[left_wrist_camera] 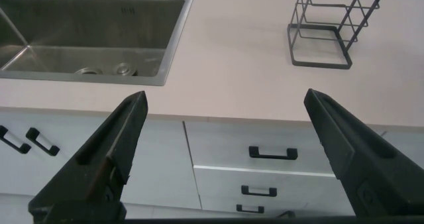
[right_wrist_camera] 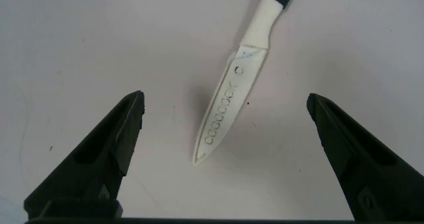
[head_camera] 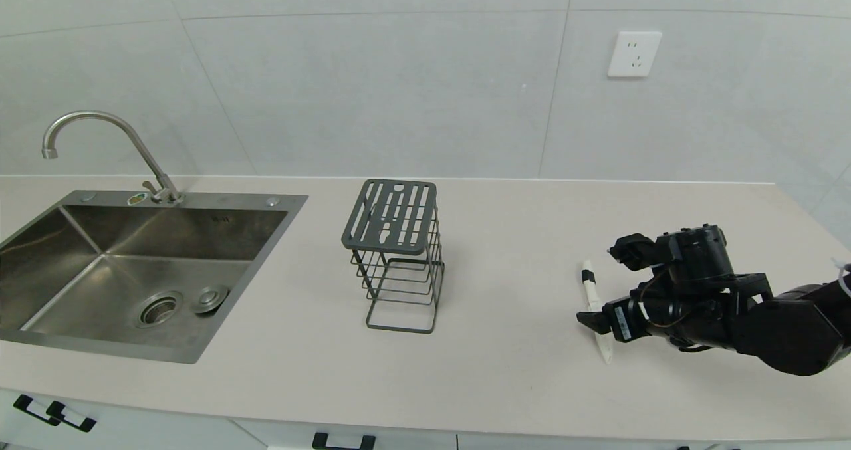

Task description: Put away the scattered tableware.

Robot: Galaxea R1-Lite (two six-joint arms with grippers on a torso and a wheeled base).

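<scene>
A white knife (head_camera: 590, 290) with a black-banded handle lies flat on the beige counter at the right. Its blade carries a row of letters and points toward the front edge. In the right wrist view the knife (right_wrist_camera: 232, 98) lies between the two fingers of my right gripper (right_wrist_camera: 225, 99), untouched. The right gripper (head_camera: 602, 287) hovers open just over the knife, one finger on either side of it. A dark wire cutlery rack (head_camera: 397, 264) with a slotted top stands upright mid-counter. My left gripper (left_wrist_camera: 225, 97) hangs open and empty in front of the counter edge, above the drawers.
A steel sink (head_camera: 86, 330) with a curved faucet (head_camera: 100, 131) takes up the counter's left end. The sink (left_wrist_camera: 146, 78) and the rack (left_wrist_camera: 322, 25) also appear in the left wrist view. Bare counter lies between rack and knife. White drawers with black handles (left_wrist_camera: 272, 152) sit below.
</scene>
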